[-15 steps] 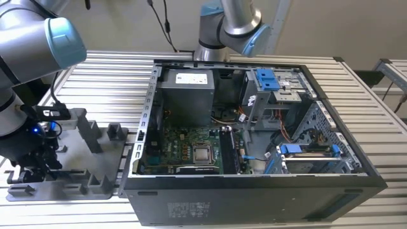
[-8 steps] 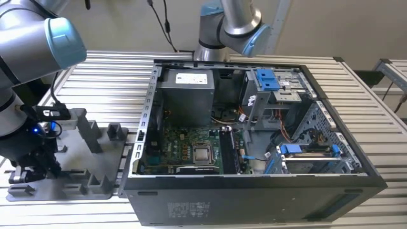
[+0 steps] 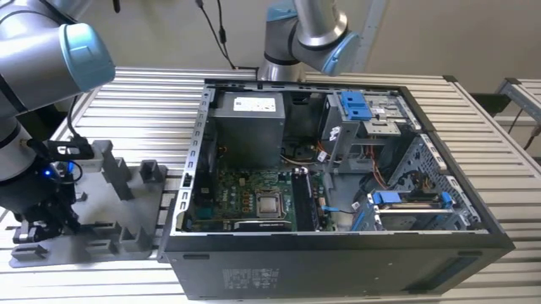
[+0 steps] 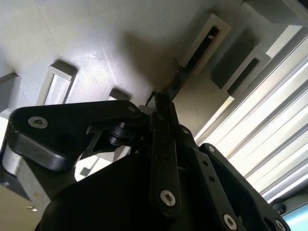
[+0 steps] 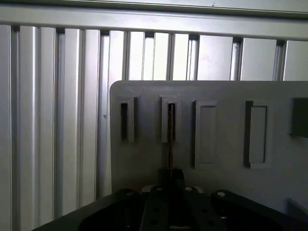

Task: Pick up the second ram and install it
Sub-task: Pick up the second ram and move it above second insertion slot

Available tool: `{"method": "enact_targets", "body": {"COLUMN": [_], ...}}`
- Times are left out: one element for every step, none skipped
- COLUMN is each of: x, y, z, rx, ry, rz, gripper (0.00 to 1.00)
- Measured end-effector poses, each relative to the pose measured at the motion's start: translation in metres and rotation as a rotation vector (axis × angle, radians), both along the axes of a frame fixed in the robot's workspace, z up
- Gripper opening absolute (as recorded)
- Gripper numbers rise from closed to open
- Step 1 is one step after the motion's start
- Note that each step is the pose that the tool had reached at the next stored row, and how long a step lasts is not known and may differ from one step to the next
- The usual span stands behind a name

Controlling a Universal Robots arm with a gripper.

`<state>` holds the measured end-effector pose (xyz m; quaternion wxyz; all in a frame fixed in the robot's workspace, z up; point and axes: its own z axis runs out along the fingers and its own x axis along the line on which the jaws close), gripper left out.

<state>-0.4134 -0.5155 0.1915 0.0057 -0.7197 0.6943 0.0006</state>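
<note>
The second ram [image 5: 170, 137] stands edge-on in a slot of the grey holder plate [image 5: 226, 96], not yet lifted. My claw [image 5: 170, 173] looks narrow, pinched on its near edge. I judge the grasp made; lift and install into the open case [image 3: 338, 158] not done

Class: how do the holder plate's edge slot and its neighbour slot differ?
The edge slot is empty; the neighbour slot holds the second ram, seen edge-on. The hand lines up with the neighbour slot, not the edge slot. Both are narrow, rimmed openings in the grey holder plate.
</note>
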Motion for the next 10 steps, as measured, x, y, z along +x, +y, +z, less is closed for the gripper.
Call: {"method": "enact_targets", "body": {"x": [0.0, 0.0, 0.0, 0.0, 0.0, 0.0, 0.0, 0.0, 0.0, 0.0], "y": [0.0, 0.0, 0.0, 0.0, 0.0, 0.0, 0.0, 0.0, 0.0, 0.0], "z": [0.0, 0.0, 0.0, 0.0, 0.0, 0.0, 0.0, 0.0, 0.0, 0.0], "rx": [-0.0001, 0.0, 0.0, 0.0, 0.0, 0.0, -0.0001, 0.0, 0.0, 0.0], "ry": [0.0, 0.0, -0.0001, 0.0, 0.0, 0.0, 0.0, 0.0, 0.0, 0.0], "rz": [0.0, 0.0, 0.0, 0.0, 0.0, 0.0, 0.0, 0.0, 0.0, 0.0], "gripper": [0.14, 0.14, 0.14, 0.14, 0.14, 0.14, 0.14, 0.14, 0.14, 0.14]}}
